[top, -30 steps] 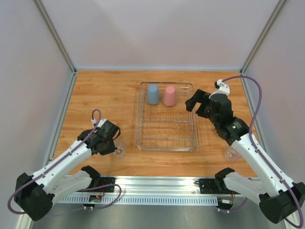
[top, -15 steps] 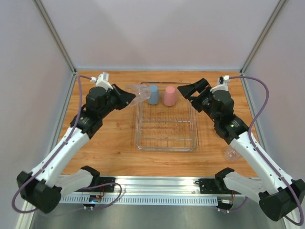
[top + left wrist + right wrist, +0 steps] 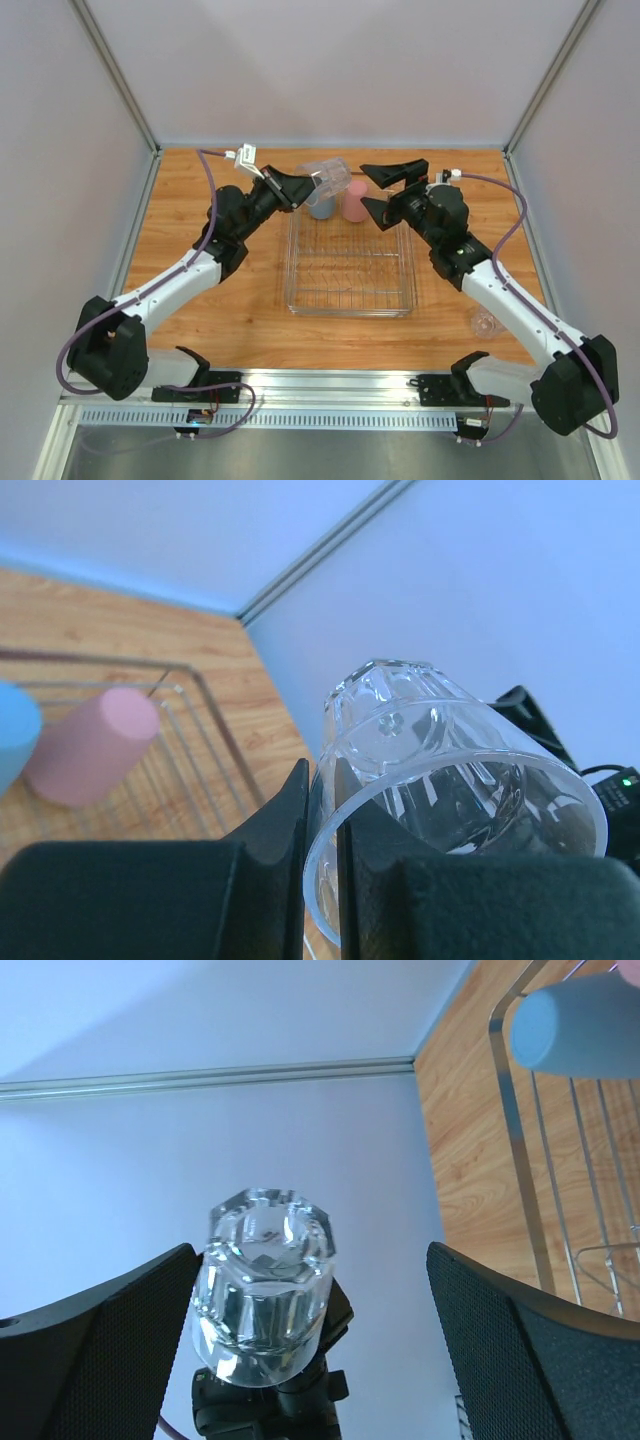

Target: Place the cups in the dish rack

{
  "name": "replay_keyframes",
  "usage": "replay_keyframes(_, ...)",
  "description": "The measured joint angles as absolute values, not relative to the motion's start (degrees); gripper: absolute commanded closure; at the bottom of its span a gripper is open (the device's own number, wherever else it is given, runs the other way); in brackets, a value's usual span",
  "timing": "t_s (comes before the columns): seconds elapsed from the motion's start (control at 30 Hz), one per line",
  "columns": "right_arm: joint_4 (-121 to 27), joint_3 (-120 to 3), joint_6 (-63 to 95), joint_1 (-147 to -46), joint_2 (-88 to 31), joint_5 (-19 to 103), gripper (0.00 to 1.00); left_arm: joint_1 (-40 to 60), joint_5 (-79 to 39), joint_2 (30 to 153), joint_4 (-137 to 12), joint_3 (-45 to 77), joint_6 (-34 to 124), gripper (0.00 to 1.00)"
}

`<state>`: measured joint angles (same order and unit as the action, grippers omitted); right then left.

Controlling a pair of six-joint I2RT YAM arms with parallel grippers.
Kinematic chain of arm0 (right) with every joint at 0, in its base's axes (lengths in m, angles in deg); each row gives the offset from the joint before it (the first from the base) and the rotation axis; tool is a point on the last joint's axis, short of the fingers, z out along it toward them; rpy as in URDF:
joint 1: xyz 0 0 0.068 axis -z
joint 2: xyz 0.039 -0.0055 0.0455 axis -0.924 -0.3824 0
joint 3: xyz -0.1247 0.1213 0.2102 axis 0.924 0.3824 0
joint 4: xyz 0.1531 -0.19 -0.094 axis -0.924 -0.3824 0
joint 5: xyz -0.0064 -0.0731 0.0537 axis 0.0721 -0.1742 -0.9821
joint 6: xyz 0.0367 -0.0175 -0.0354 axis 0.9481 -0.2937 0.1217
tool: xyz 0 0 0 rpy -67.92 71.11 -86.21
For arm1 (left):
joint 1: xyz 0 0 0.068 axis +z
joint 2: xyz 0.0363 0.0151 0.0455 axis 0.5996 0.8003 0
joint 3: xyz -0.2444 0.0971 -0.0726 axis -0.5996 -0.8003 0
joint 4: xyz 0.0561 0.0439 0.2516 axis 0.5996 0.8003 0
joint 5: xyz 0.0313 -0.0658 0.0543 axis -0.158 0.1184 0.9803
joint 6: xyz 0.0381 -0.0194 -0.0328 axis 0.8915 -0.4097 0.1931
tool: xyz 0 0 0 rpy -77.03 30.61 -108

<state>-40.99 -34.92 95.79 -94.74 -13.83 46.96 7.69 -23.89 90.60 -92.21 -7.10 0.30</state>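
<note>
The left gripper (image 3: 303,186) clasps a clear cup (image 3: 328,177) by its rim, tilted in the air over the far left corner of the dish rack (image 3: 350,290). The right gripper (image 3: 386,190) faces it, fingers spread wide and holding nothing. The blue cup (image 3: 320,204) and pink cup (image 3: 355,203) stand at the rack's far end. A second clear cup (image 3: 485,322) sits on the table (image 3: 220,300), near right.
</note>
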Motion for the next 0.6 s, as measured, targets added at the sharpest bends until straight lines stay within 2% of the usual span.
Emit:
replay_keyframes(0.23, -35.6, -36.6, 101.5, -95.8, -17.3, 46.6, 0.00, 4.2, -24.0, 94.4, -100.3, -3.9, 3.5, 1.00)
replay_keyframes(0.6, -29.9, -38.0, 105.1, -98.8, -19.6, 50.8, 0.00, 2.2, -20.4, 95.9, -102.0, -3.6, 7.6, 1.00)
